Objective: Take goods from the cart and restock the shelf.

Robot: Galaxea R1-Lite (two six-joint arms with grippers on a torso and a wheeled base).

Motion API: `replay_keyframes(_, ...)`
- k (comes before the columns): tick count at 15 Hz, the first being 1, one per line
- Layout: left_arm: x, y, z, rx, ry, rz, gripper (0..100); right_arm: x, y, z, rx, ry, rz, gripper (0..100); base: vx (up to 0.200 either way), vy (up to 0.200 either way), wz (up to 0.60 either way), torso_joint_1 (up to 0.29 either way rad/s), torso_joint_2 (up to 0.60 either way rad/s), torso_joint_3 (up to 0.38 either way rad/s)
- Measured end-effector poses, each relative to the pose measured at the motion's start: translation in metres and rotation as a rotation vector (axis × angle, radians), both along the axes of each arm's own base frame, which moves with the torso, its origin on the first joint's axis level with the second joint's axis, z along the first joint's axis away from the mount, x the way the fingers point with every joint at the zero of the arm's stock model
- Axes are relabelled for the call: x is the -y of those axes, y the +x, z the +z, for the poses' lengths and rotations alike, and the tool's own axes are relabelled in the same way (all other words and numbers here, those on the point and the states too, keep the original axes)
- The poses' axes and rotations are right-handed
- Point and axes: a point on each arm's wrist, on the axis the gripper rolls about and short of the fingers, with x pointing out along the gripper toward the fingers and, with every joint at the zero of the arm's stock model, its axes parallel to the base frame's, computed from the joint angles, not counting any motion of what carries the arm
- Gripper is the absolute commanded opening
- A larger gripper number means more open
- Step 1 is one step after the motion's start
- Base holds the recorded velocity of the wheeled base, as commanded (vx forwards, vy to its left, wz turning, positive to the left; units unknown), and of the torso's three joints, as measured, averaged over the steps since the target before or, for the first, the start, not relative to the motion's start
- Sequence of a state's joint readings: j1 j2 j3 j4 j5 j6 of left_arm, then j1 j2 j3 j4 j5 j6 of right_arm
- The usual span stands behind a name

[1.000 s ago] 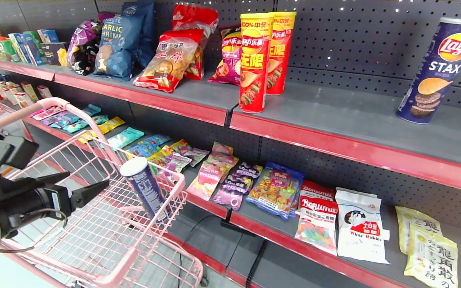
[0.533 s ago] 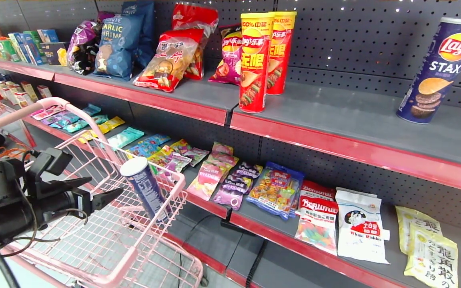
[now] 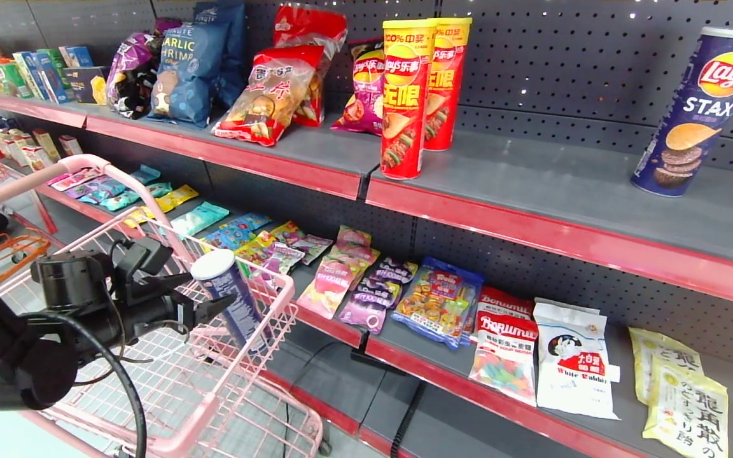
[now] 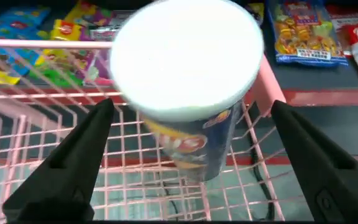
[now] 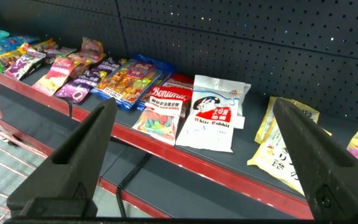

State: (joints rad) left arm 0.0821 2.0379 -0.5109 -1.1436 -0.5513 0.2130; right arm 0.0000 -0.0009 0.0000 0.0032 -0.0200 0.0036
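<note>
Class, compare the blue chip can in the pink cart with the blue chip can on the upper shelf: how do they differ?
The cart can stands inside the pink cart; the shelf can stands on the upper shelf. The cart can has the open left gripper right at it; the shelf can has no gripper near. Both are dark blue tubes with pale lids.

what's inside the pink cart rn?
One blue can with a white lid, tilted against the shelf-side corner of the cart; the open left pincer flanks it. The arm hides part of the basket floor.
</note>
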Motion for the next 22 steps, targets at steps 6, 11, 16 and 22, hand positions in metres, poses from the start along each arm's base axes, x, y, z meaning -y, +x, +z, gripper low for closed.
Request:
replay_keyframes(6,0.011,0.015,-0.018,-0.031,0.000,-0.026,0,0.000,0.000,0.000,0.000,-0.001,0.000,100,0.000,0.000,0.00,0.000,0.00,0.000)
replay_keyframes(11,0.007,0.009,-0.006,-0.014,-0.010,-0.012,0,0.000,0.000,0.000,0.000,-0.001,0.000,100,0.000,0.000,0.00,0.000,0.00,0.000)
replay_keyframes(16,0.000,-0.031,0.049,0.017,-0.073,0.045,0,0.000,0.000,0.000,0.000,-0.004,0.000,100,0.000,0.000,0.00,0.000,0.00,0.000)
replay_keyframes(22,0.006,-0.163,0.138,0.030,-0.118,0.102,0,0.000,0.000,0.000,0.000,-0.005,0.002,100,0.000,0.000,0.00,0.000,0.00,0.000)
